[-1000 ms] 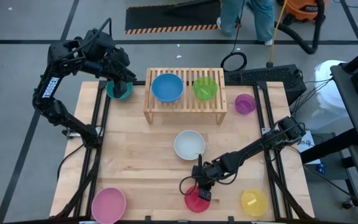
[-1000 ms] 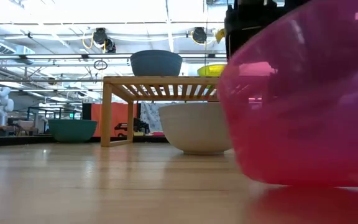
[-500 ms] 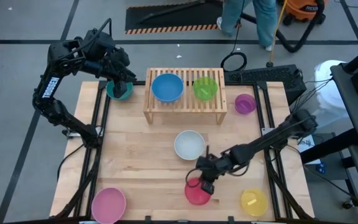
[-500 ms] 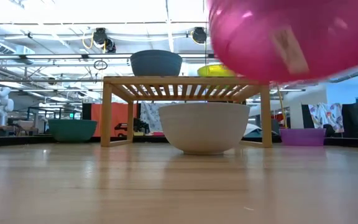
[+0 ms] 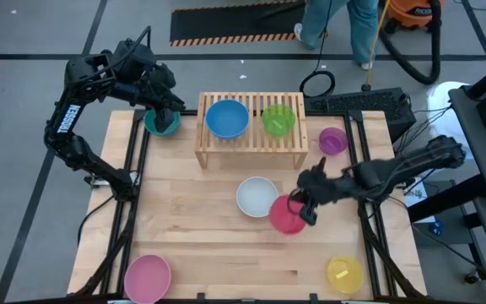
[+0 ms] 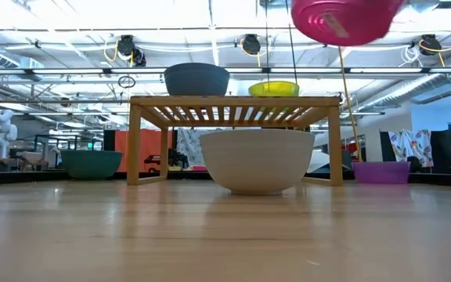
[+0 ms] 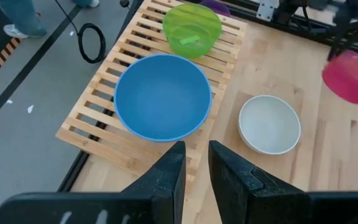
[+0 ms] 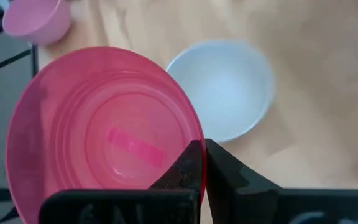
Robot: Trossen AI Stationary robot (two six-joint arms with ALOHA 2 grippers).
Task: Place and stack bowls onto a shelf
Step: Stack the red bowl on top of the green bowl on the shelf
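One red bowl (image 5: 287, 214), light, stiff, thin-walled plastic, hangs above the table beside the white bowl (image 5: 256, 196); right gripper (image 5: 307, 205) pinches its rim, the natural hold; left gripper (image 5: 165, 114), part-open, empty, waits over the teal bowl (image 5: 162, 125).

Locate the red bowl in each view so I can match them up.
High view: red bowl, just right of the white bowl, gripped by the right hand.
Low view: top right, lifted above the shelf.
Left wrist view: right edge.
Right wrist view: fills the left half.
Shared landmark: the white bowl.
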